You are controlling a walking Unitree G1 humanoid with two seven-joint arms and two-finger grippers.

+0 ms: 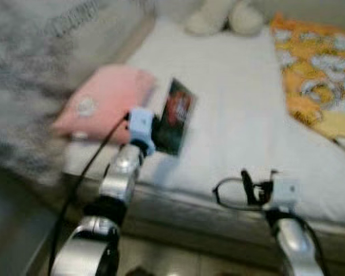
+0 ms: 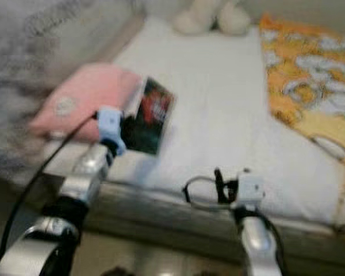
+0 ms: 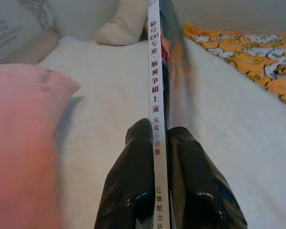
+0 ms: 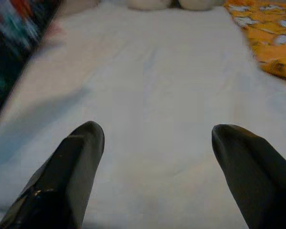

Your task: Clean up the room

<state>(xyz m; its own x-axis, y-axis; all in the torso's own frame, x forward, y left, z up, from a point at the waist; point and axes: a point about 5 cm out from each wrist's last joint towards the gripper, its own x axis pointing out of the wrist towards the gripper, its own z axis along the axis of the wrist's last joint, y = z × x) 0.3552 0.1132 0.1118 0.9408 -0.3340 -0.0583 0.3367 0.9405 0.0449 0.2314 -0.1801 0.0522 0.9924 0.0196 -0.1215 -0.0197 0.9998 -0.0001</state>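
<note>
Left pincer grasping a thin dark-covered book above the white-sheeted bed.

Book held upright by its white spine, black fingers clamped either side, over the bed's near left part, just beside the pink pillow. Right pincer released, fingers spread wide, low over the near edge of the bed. Orange patterned blanket on the right side; cream plush toy at the far end. Head views blurred.
</note>
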